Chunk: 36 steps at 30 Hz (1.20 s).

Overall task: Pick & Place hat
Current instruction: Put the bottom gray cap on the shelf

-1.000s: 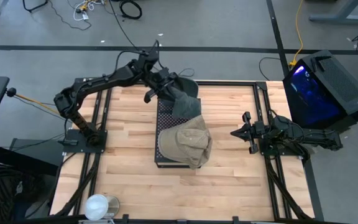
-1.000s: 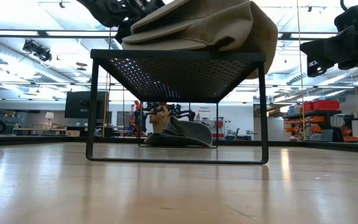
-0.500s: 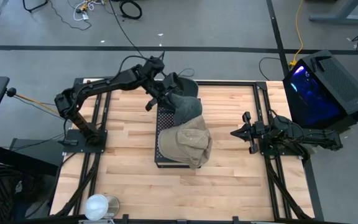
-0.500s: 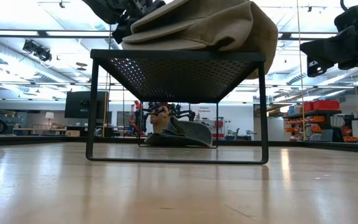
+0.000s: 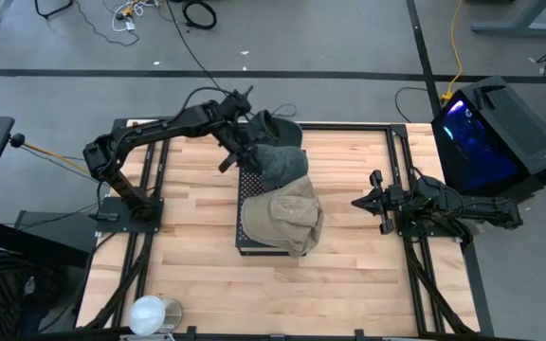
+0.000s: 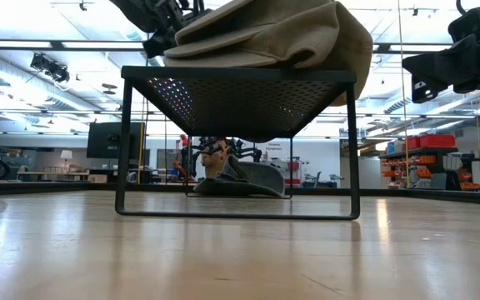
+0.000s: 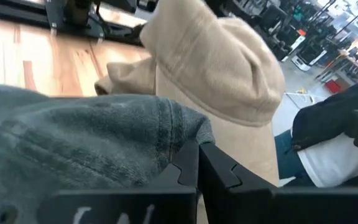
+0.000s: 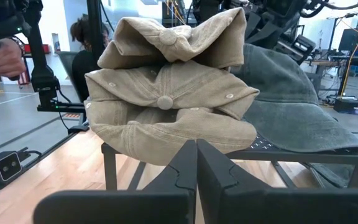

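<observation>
A black mesh rack (image 5: 250,242) stands in the middle of the wooden table (image 5: 197,275). Several hats lie on top of it. A stack of tan hats (image 5: 287,220) sits crumpled on the near part of the rack, hanging over its edge. The grey-green hat (image 5: 281,163) lies just behind it on the far part, touching it, with the brim of another grey-green hat, on the table, reaching past the rack's far end.

The left gripper (image 5: 238,150) is at the far left corner of the rack, right against the grey-green hat. Its fingers are pressed together, and in the left wrist view the hat's fabric (image 7: 73,143) bunches just beside the fingertips (image 7: 188,165); whether any cloth is pinched between them cannot be told.

The right gripper (image 5: 360,201) hovers above the table on the right side, well apart from the rack, closed and holding nothing, pointing toward the hats.
</observation>
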Tool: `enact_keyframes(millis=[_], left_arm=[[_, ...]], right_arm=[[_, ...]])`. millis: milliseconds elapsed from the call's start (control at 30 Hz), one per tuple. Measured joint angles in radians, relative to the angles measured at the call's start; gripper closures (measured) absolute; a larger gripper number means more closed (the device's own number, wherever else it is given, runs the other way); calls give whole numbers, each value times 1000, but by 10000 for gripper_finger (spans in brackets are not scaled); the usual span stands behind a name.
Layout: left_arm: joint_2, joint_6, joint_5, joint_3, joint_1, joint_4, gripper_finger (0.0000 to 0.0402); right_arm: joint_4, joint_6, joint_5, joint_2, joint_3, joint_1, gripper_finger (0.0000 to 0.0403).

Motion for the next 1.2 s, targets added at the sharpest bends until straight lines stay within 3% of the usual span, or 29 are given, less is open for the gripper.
enact_keyframes(millis=[767, 1200], left_arm=[[0, 61, -34, 0, 0, -163, 396], [0, 54, -66, 0, -1, -158, 337]], right_arm=[[0, 0, 0, 0, 0, 0, 396], [0, 0, 0, 0, 0, 0, 396]])
